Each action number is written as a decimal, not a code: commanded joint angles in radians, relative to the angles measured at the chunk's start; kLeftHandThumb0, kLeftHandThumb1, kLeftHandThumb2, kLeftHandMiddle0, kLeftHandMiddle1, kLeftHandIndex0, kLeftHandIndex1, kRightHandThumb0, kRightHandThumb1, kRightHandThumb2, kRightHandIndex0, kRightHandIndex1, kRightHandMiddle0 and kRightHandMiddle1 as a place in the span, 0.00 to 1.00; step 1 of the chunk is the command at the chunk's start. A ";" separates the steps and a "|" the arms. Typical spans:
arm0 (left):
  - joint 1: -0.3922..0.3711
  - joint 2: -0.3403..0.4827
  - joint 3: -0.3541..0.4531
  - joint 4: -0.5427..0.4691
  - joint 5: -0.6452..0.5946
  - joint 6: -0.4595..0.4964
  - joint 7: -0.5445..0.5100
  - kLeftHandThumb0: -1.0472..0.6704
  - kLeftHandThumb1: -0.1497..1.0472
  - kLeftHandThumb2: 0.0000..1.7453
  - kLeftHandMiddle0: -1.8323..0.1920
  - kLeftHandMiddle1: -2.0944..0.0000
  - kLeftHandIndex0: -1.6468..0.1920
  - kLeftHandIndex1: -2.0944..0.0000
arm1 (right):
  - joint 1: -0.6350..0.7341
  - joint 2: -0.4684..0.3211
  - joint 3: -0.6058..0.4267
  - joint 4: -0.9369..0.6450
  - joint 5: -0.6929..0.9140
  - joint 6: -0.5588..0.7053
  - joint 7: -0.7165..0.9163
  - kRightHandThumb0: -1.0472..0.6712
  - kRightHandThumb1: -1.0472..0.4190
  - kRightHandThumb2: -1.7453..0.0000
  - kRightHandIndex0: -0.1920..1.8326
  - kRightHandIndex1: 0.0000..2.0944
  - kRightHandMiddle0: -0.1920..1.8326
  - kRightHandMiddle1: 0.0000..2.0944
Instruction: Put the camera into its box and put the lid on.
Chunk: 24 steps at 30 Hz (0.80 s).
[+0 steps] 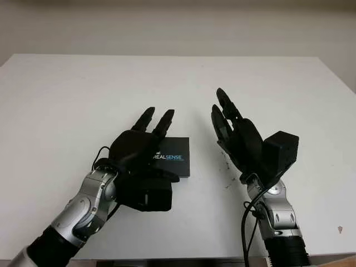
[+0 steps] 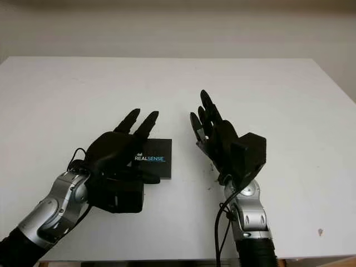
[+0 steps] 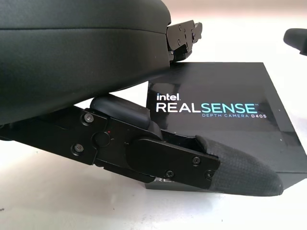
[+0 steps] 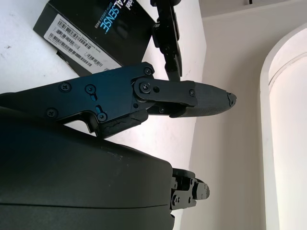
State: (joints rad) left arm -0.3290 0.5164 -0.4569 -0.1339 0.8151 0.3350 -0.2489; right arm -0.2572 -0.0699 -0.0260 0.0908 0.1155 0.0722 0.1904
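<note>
A black box [image 1: 177, 157] printed "RealSense" lies flat on the white table [image 1: 83, 94], with its lid closed on top. My left hand [image 1: 158, 142] is open over the box's left end, covering that part. In the left wrist view its thumb [image 3: 230, 167] lies along the box's [image 3: 216, 110] near side, while the other fingers reach above the lid. My right hand [image 1: 225, 119] is open and raised to the right of the box, palm turned toward it, a short gap away. The right wrist view shows the box's label side [image 4: 76, 38] beyond that hand's thumb [image 4: 201, 100].
The table's front edge [image 1: 183, 258] runs just below both forearms. A black cable [image 1: 245, 228] hangs by the right wrist. Bare white tabletop stretches behind and to both sides of the hands, up to a pale wall [image 1: 178, 28].
</note>
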 commanded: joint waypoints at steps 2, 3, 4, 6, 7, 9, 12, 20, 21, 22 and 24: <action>-0.033 -0.003 0.069 0.039 0.007 0.037 -0.003 0.15 1.00 0.12 1.00 1.00 1.00 1.00 | 0.005 -0.006 -0.001 -0.024 0.003 0.011 0.001 0.22 0.00 0.75 0.08 0.02 0.08 0.03; -0.037 -0.007 0.076 0.042 0.007 0.035 -0.002 0.15 1.00 0.12 1.00 1.00 1.00 1.00 | 0.005 -0.007 0.000 -0.024 0.001 0.013 0.000 0.22 0.00 0.75 0.08 0.02 0.09 0.03; -0.041 -0.010 0.082 0.044 0.007 0.035 -0.002 0.15 1.00 0.12 1.00 1.00 1.00 1.00 | 0.005 -0.008 0.001 -0.025 0.000 0.014 0.000 0.22 0.00 0.75 0.08 0.02 0.08 0.03; -0.051 -0.013 0.093 0.046 0.004 0.038 -0.016 0.14 1.00 0.12 1.00 1.00 1.00 1.00 | 0.006 -0.008 0.001 -0.026 0.001 0.012 0.002 0.22 0.00 0.75 0.08 0.02 0.08 0.03; -0.058 -0.013 0.097 0.047 0.004 0.040 -0.027 0.14 1.00 0.12 1.00 1.00 1.00 1.00 | 0.007 -0.007 0.002 -0.026 0.000 0.010 0.001 0.22 0.00 0.75 0.08 0.02 0.08 0.03; -0.068 -0.010 0.106 0.045 -0.002 0.037 -0.044 0.14 1.00 0.09 1.00 1.00 1.00 1.00 | 0.008 -0.008 0.002 -0.030 -0.001 0.018 0.000 0.22 0.00 0.75 0.08 0.02 0.09 0.03; -0.065 -0.003 0.125 0.034 -0.017 0.007 -0.033 0.15 0.99 0.06 1.00 1.00 1.00 1.00 | 0.011 -0.011 0.001 -0.035 0.000 0.024 0.002 0.22 0.00 0.75 0.08 0.02 0.09 0.03; -0.053 0.024 0.185 0.033 -0.041 -0.140 0.072 0.24 0.90 0.02 0.84 0.95 0.86 0.95 | 0.012 -0.013 0.004 -0.030 -0.004 0.016 0.002 0.21 0.00 0.75 0.08 0.02 0.08 0.03; -0.054 0.032 0.192 0.031 -0.052 -0.157 0.061 0.24 0.89 0.02 0.86 0.96 0.86 0.96 | 0.012 -0.013 0.005 -0.029 -0.005 0.013 0.002 0.21 0.00 0.75 0.08 0.02 0.08 0.03; -0.056 0.061 0.203 0.020 -0.079 -0.200 0.032 0.25 0.88 0.02 0.88 0.97 0.87 0.97 | 0.013 -0.012 0.003 -0.032 0.000 0.017 0.003 0.22 0.00 0.75 0.08 0.02 0.08 0.03; -0.057 0.102 0.223 0.006 -0.123 -0.266 -0.016 0.24 0.87 0.02 0.91 0.98 0.90 0.98 | 0.016 -0.012 0.000 -0.038 0.008 0.025 0.006 0.22 0.00 0.75 0.08 0.02 0.08 0.03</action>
State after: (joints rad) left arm -0.3686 0.5852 -0.2579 -0.1099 0.7096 0.0955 -0.2447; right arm -0.2471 -0.0778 -0.0185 0.0711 0.1164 0.0940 0.1941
